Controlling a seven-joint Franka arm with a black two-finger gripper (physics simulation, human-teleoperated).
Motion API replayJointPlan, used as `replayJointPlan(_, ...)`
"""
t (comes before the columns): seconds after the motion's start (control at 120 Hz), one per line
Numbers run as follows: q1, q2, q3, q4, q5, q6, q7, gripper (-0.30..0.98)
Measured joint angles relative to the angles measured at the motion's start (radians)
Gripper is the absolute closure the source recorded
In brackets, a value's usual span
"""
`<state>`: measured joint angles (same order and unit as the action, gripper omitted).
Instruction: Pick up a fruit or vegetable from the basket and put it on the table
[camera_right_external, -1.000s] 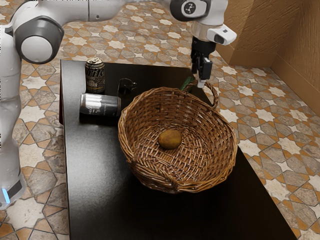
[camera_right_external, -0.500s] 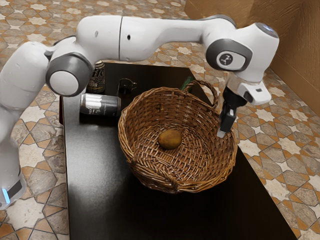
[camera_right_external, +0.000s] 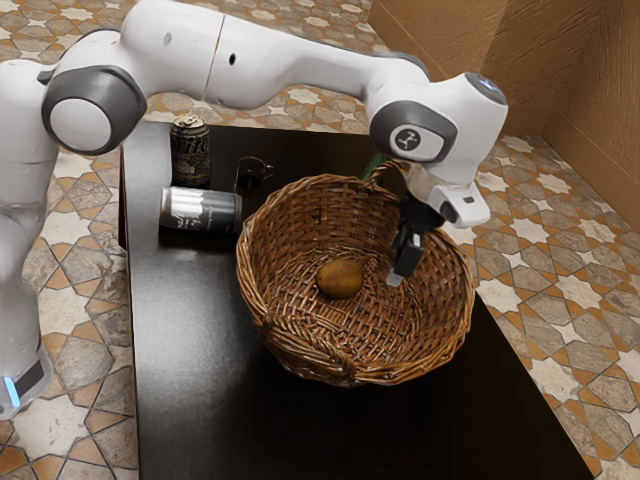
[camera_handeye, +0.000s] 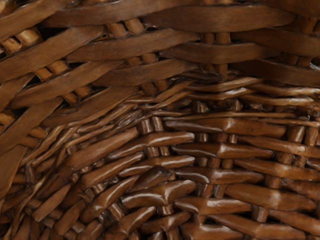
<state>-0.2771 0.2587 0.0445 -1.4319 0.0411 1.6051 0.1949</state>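
I have the gripper (camera_right_external: 394, 279) reaching down into the wicker basket (camera_right_external: 305, 228), on the exterior view's right of the brown oval fruit (camera_right_external: 340, 279) and apart from it. I can't tell from here whether the gripper is open or closed. The fruit lies on the basket's woven floor, well inside the rim. My wrist view shows the weave of the basket close up, with flat, wide strips meeting narrower, glossy ones.

The basket stands on the black tabletop (camera_right_external: 185, 370), tilted so that its mouth faces the exterior camera. Its looped handle (camera_right_external: 386, 174) rises at the far side of the rim, partly hidden by my arm, and something green (camera_right_external: 372, 166) shows just behind it.

Near the tabletop's far corner on the exterior view's left, a dark can (camera_right_external: 190, 153) stands upright. A silver and black can (camera_right_external: 201, 210) lies on its side in front of it, near the tabletop's edge on the exterior view's left.
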Motion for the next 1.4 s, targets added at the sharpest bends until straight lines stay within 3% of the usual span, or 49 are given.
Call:
replayJointPlan(0.142,-0.001,0.001,-0.049,-0.014,-0.054,0.035,-0.010,0.00)
replayJointPlan(0.342,-0.001,-0.044,-0.068,-0.109,-0.074,0.081,-0.023,0.00)
replayJointPlan(0.725,0.035,-0.297,-0.064,-0.356,-0.064,0.099,-0.040,0.00)
replayJointPlan(1.4,0.030,-0.293,-0.068,-0.461,-0.060,0.207,-0.054,0.00)
